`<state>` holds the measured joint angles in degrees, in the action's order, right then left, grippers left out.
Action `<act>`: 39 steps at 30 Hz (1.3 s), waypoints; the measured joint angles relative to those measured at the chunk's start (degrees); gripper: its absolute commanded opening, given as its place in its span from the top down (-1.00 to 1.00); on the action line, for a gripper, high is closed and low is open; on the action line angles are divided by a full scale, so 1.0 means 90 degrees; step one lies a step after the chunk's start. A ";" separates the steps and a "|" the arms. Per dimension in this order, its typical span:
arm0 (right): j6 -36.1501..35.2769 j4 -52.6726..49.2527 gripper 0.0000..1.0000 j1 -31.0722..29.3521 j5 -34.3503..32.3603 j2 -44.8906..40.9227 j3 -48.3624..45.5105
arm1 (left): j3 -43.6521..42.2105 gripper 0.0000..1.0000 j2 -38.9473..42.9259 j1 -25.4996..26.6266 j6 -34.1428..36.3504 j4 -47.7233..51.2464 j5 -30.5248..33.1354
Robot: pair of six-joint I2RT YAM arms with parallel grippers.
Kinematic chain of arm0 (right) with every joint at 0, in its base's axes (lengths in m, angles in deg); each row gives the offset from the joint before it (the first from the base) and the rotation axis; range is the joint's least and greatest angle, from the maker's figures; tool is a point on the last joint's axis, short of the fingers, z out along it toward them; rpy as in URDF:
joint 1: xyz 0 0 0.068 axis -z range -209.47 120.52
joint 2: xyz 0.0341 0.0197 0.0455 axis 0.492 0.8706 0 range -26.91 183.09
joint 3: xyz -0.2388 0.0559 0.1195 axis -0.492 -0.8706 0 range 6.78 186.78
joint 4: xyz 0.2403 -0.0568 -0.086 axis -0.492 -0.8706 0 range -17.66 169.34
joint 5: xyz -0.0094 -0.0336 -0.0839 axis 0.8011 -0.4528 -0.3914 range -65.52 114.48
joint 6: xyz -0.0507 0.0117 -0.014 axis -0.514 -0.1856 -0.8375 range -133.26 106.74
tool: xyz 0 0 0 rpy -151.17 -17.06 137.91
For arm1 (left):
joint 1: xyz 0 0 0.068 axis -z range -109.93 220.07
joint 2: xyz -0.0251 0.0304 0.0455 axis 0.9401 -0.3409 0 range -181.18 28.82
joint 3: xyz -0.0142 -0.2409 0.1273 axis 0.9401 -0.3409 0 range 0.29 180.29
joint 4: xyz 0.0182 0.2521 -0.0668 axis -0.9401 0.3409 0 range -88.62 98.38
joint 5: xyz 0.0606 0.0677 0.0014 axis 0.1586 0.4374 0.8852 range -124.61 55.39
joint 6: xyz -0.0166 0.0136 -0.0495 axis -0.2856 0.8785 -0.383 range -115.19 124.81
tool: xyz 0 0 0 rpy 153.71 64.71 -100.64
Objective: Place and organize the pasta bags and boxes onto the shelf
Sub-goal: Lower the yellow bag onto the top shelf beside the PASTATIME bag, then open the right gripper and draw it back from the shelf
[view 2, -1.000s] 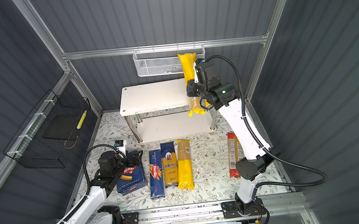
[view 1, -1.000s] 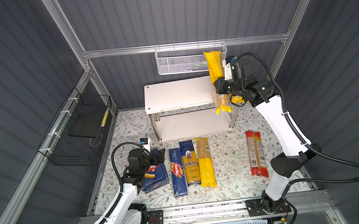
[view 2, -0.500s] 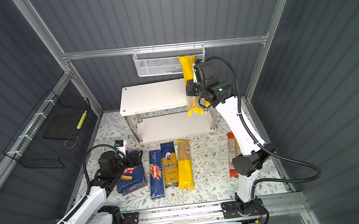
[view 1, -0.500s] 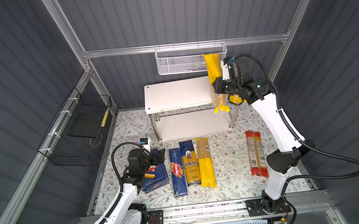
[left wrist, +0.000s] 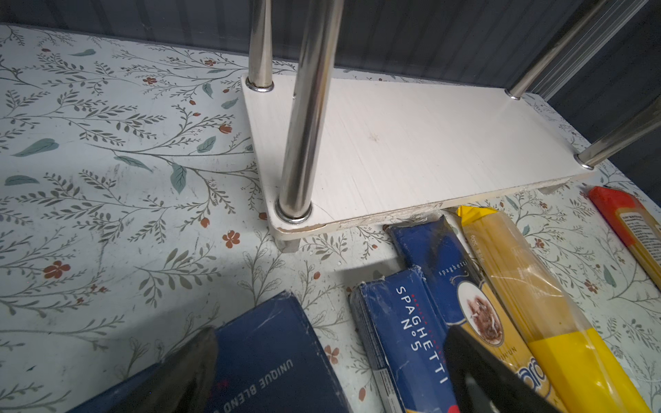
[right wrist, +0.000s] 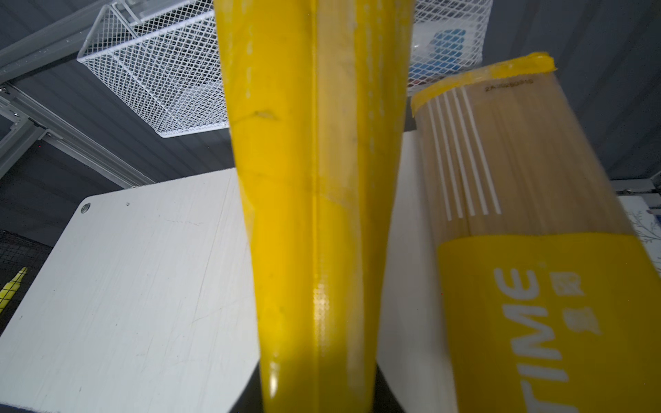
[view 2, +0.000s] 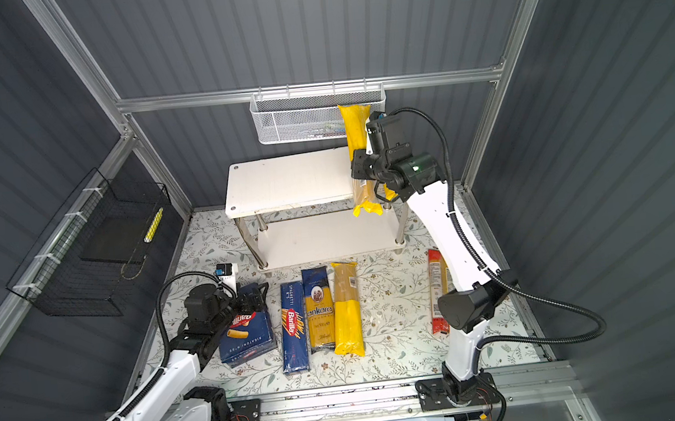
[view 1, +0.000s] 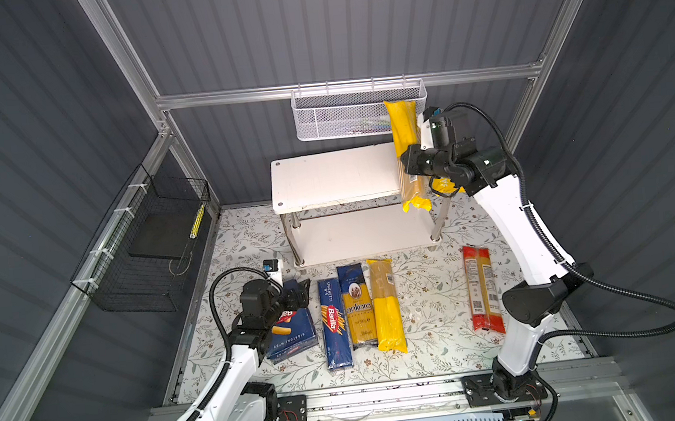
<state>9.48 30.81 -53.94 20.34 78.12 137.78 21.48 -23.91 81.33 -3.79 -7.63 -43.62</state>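
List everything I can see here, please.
Shelf: one, white, at the back.
Mesh basket: one, white, back wall.
Wire basket: one, black, left wall.
Wide box: one, dark blue, left on table.
Narrow box: one, dark blue, beside it.
Portrait bag: one, navy-yellow, next along.
Flat bag: one, yellow-clear, next along.
Red bag: one, red-clear, right on table.
Lettered bag: one, yellow-clear, shelf top.
Raised bag: one, yellow, shelf's right end.
Left end effector: one, black, open over wide box.
Right end effector: one, black, shut on raised bag.

Yellow bag [view 1: 403, 131] aloft over shelf [view 1: 324, 179] right end, PASTATIME bag [right wrist: 536, 286] beside; rigatoni box [view 1: 295, 338], spaghetti box [view 1: 334, 324], ankara bag [view 1: 359, 313], second yellow bag [view 1: 387, 307], red bag [view 1: 482, 290] flat out front
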 measured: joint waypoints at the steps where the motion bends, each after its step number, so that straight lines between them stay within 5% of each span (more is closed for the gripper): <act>1: 0.0017 0.0056 0.72 0.0010 -0.0002 -0.0012 -0.0039 | -0.0002 -0.99 0.0002 0.0000 0.0000 0.0000 0.0000; 6: 0.0097 0.0248 0.70 0.0063 -0.0015 -0.0034 -0.0146 | -0.0005 -0.99 0.0017 0.0000 0.0000 0.0000 0.0000; 14: 0.0189 0.0386 0.30 0.0090 -0.0044 -0.0032 -0.0206 | -0.0005 -0.99 0.0085 0.0000 0.0000 0.0000 0.0024; 30: 0.0151 0.0850 0.17 0.0095 0.0017 -0.0046 -0.0066 | -0.0017 -0.99 0.0085 0.0000 0.0000 0.0000 0.0027; 39: -0.0274 0.0170 0.14 -0.0051 0.0398 -0.1889 -0.1095 | -0.0022 -0.99 0.0097 0.0000 0.0000 0.0002 0.0046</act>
<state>7.01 32.34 -54.40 23.93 61.12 127.93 21.28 -23.03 81.33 -3.79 -7.61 -43.21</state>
